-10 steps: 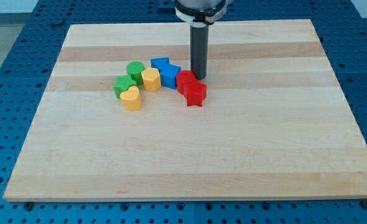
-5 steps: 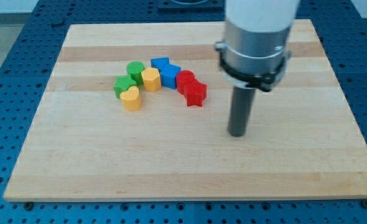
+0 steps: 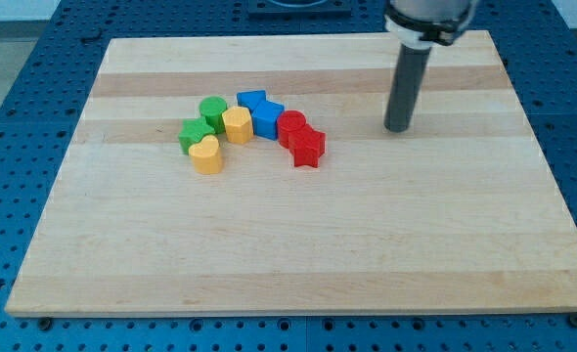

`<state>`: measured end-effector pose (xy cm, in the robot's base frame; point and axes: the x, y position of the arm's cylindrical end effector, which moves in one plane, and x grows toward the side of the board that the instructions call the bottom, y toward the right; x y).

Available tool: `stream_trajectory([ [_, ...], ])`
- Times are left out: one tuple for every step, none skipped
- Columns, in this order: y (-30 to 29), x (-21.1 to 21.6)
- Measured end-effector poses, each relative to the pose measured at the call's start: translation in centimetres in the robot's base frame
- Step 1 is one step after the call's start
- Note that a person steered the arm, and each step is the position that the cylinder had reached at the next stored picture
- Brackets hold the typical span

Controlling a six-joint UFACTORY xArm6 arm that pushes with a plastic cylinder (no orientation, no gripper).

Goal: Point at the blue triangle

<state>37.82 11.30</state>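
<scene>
A cluster of blocks sits left of the board's middle. Two blue blocks touch each other: one at the cluster's top (image 3: 252, 100) and one just below and right of it (image 3: 267, 119); which of them is the triangle I cannot tell. My tip (image 3: 397, 128) rests on the board well to the right of the cluster, apart from every block, roughly level with the lower blue block.
In the cluster: a green cylinder (image 3: 212, 109), a green block (image 3: 195, 133), a yellow block (image 3: 237, 124), a yellow heart-like block (image 3: 206, 154), a red cylinder (image 3: 290, 125) and a red star (image 3: 308, 148). The wooden board (image 3: 298, 244) lies on a blue perforated table.
My tip swung from beside the red cylinder down to the right, then back up toward the view's top right. No block has moved.
</scene>
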Motion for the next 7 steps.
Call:
stream_trajectory([
  [-2.3,-2.9],
  [-4.5,-5.1],
  [-7.0,-6.2],
  [-9.1,-6.3],
  [-11.0,-6.5],
  [-13.2,-6.5],
  [-15.2,-6.5],
])
